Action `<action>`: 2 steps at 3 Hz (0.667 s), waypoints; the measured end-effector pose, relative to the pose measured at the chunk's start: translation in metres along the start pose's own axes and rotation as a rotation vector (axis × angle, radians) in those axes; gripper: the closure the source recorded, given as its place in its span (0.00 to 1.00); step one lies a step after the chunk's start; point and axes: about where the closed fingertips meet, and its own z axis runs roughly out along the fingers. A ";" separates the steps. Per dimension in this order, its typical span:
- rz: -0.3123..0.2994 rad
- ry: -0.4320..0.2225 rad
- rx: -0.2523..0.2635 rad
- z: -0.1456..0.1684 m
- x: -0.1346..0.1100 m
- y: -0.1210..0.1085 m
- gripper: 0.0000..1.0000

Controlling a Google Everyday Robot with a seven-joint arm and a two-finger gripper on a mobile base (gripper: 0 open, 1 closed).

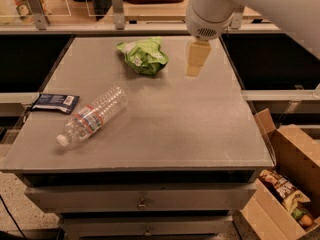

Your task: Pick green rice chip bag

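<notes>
The green rice chip bag (144, 56) is a crumpled lime-green foil bag with white patches, lying on the grey table (165, 129) toward its far middle. My gripper (196, 59) hangs from the white arm above the far right part of the table, a short way to the right of the bag and apart from it. It holds nothing that I can see.
A clear plastic water bottle (92, 115) lies on its side at the left of the table. A flat dark navy packet (55, 103) rests at the left edge. An open cardboard box (285, 179) with snacks stands on the floor at the right. Shelving runs behind the table.
</notes>
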 end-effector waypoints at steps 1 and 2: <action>0.037 -0.030 0.010 0.031 0.000 -0.016 0.00; 0.069 -0.073 0.038 0.065 -0.007 -0.032 0.00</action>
